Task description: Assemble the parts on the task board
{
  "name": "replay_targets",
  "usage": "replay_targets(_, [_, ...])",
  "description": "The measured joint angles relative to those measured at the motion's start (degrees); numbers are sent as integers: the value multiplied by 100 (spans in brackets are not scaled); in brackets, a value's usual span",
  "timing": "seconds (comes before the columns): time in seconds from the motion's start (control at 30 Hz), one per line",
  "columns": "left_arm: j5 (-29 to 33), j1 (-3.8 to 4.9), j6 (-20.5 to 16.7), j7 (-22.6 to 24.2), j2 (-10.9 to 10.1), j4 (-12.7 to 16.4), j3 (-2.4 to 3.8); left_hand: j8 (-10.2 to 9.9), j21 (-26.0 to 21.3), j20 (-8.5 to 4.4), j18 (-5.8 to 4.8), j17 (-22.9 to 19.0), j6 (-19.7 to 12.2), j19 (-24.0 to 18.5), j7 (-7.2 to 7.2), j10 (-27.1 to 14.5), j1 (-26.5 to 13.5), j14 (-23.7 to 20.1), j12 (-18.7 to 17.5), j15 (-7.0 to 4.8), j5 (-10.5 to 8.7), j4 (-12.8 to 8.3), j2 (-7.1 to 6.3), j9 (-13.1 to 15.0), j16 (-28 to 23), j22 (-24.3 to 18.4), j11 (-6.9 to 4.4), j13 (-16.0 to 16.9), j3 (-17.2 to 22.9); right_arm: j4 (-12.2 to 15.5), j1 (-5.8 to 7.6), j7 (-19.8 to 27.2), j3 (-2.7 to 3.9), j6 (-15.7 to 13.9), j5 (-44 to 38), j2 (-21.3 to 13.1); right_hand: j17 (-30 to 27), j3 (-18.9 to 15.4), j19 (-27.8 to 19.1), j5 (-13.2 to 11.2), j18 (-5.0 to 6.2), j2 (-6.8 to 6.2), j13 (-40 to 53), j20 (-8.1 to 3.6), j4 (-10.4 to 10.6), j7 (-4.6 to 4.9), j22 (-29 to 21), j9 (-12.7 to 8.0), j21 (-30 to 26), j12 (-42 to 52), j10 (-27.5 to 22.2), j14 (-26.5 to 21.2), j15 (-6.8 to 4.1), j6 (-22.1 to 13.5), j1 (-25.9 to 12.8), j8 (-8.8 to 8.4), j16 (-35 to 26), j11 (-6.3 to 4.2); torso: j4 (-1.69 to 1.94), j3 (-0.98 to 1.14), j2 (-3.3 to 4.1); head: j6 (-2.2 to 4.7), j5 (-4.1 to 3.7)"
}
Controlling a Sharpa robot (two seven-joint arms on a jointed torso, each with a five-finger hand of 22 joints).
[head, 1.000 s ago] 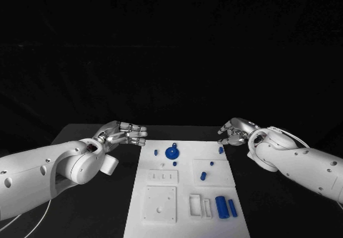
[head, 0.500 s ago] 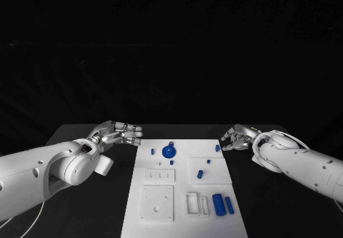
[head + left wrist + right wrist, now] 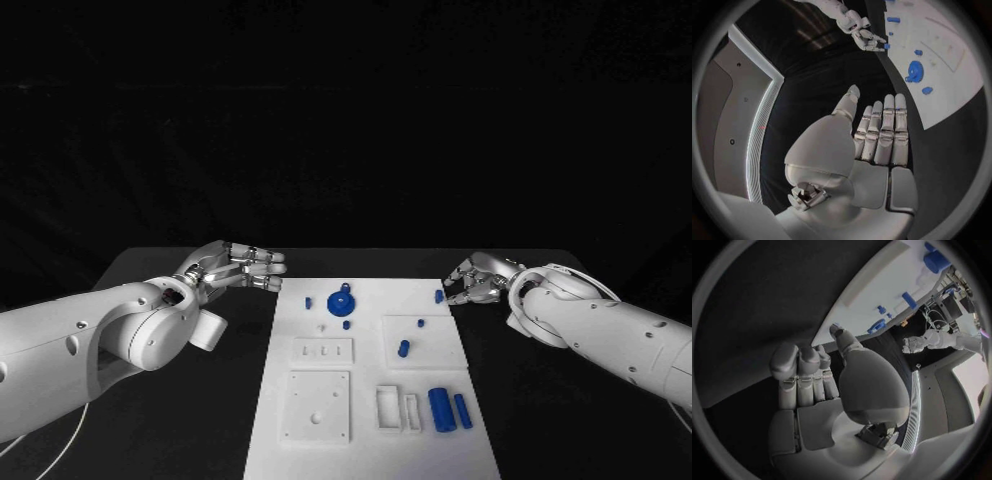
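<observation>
Currently pre-grasp, nothing picked yet.

Head view: task board [image 3: 378,400] lies mid-tabletop [image 3: 188,400] between my arms. My left hand [image 3: 235,268] hovers off the board's far left corner, fingers apart, holding nothing. My right hand [image 3: 476,279] sits at the far right corner, fingers curled in just beside a small blue peg [image 3: 440,296]; can't tell if it touches. Blue parts I can count: one gear [image 3: 342,303], two long cylinders [image 3: 450,411] at the near right, and about six small pegs.

Left wrist view: left hand [image 3: 879,135] flat, released, off the board; gear [image 3: 915,71] well ahead of it.

Right wrist view: right hand [image 3: 811,375] fingers bent, nothing in them.

Next move, I'd say: right hand closes on that corner peg, needing a fine pinch.
</observation>
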Motion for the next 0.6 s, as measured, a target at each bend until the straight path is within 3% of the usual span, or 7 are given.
replay_targets(0.6, [-30, -4, 10, -10, 20, -21, 0, 0, 0, 0, 0, 0, 0, 0, 0, 0, 0, 0, 0, 0, 0, 0, 0, 0, 0, 6, 0, 0, 0, -71, -49, 78, 0, 201, 275, 122, 42, 15, 0, 0, 0, 52, 44, 0, -49, 21, 4, 0, 0, 0, -20, 0, 0, 61, -52, 0, 0, 21, 7, -9, -9, -58, -3])
